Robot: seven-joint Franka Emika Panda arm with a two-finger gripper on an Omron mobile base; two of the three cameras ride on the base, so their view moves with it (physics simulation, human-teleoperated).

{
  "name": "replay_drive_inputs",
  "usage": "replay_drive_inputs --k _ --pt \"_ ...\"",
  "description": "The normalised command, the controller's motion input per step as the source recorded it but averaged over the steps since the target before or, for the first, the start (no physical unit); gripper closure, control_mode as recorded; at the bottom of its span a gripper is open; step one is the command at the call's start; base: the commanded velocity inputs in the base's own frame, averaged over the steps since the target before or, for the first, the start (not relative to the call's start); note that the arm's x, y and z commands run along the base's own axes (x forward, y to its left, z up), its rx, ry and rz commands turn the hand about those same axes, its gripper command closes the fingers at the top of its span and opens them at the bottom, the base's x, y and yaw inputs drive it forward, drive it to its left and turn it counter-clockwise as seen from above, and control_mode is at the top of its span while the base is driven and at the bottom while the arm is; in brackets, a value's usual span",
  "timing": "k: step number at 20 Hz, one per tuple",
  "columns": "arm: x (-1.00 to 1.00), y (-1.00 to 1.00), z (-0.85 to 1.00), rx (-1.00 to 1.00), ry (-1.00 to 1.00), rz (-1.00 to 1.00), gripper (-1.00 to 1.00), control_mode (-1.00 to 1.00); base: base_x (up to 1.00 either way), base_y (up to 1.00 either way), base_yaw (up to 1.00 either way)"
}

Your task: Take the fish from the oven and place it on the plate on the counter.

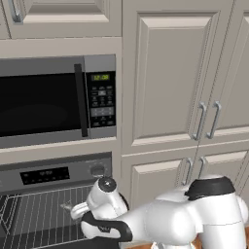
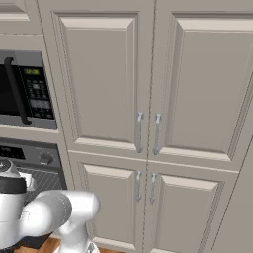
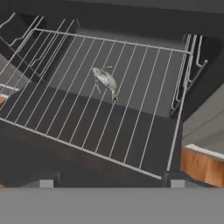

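Below the microwave (image 1: 57,99) in the left base view sits one oven (image 1: 56,174), its single black display strip and one round knob (image 1: 97,170) on the dark grey panel, its cavity open underneath. One wire rack (image 1: 44,214) spans that cavity, and one small pale shape on its wires is the fish (image 1: 65,206). The white arm reaches in from the lower right, its wrist just beside the fish and covering the rack's right end; the gripper itself I cannot make out from this side. Four tall cabinet doors fill the right half, each with one silver handle (image 1: 200,120) (two pairs, upper and lower).

From the right base view, the same microwave shows one dark vertical handle and one keypad at the left edge. One corner of the oven panel with its knob lies below it. Four cabinet doors carry four handles again, and the arm's white elbow blocks the oven opening.

Looking along the hand, one silvery fish lies alone near the middle of the rack, slanted across the wires, head end up-left, tail down-right. Nothing rests on it or beside it. Two small grey finger tips (image 3: 46,183) stand far apart at the bottom, so the claw is wide and empty, short of the fish. One strip of wooden floor (image 3: 202,167) shows at lower right.
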Motion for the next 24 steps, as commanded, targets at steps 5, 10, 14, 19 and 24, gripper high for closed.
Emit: replay_drive_inputs --k 5,10,14,19,24 --pt "0.33 0.18 -0.19 0.0 -0.03 -0.17 -1.0 -1.0 0.0 0.0 0.0" --pt "0.22 0.24 -0.26 0.0 -0.12 -0.06 -1.0 -1.0 0.0 0.0 0.0" --pt "0.23 0.14 -0.17 0.0 -0.09 -0.02 -1.0 -1.0 0.0 0.0 0.0" --pt "0.23 0.02 -0.11 0.0 -0.02 0.0 -1.0 -1.0 0.0 0.0 0.0" --pt "0.33 0.0 -0.14 0.0 0.04 0.1 -1.0 -1.0 0.0 0.0 0.0"
